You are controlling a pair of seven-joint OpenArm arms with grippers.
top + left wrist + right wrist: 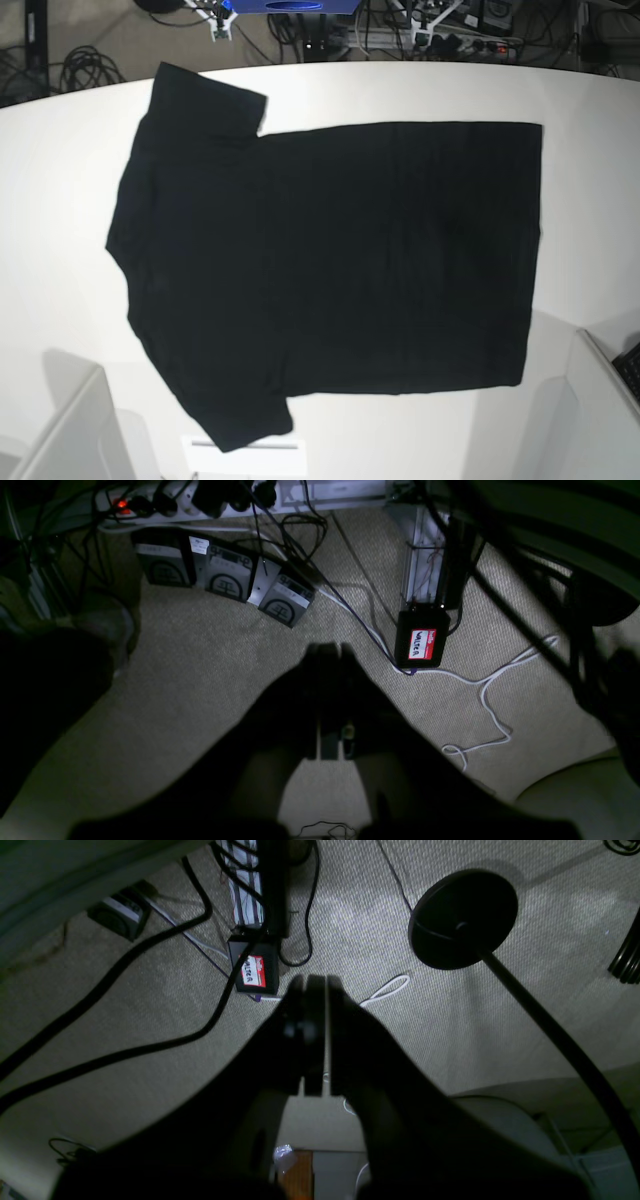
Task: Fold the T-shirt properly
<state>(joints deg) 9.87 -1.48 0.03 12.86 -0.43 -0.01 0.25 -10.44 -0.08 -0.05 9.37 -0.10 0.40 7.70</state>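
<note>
The T-shirt [330,270] lies spread flat on the white table [60,150] in the base view, plain black side up. Its sleeves are at the left and its hem at the right. Only the ends of both arms show in that view, at the top edge. In the left wrist view my left gripper [327,647] is shut with nothing between its fingers and hangs over carpeted floor. The right wrist view shows my right gripper [315,977] shut and empty too, also above the floor. The T-shirt does not appear in either wrist view.
A black box with a red name label [421,640] lies on the carpet among cables, with a power strip [165,502] behind. A round black stand base [462,917] with its pole is near the right gripper. Grey panels [70,430] stand at the table's near corners.
</note>
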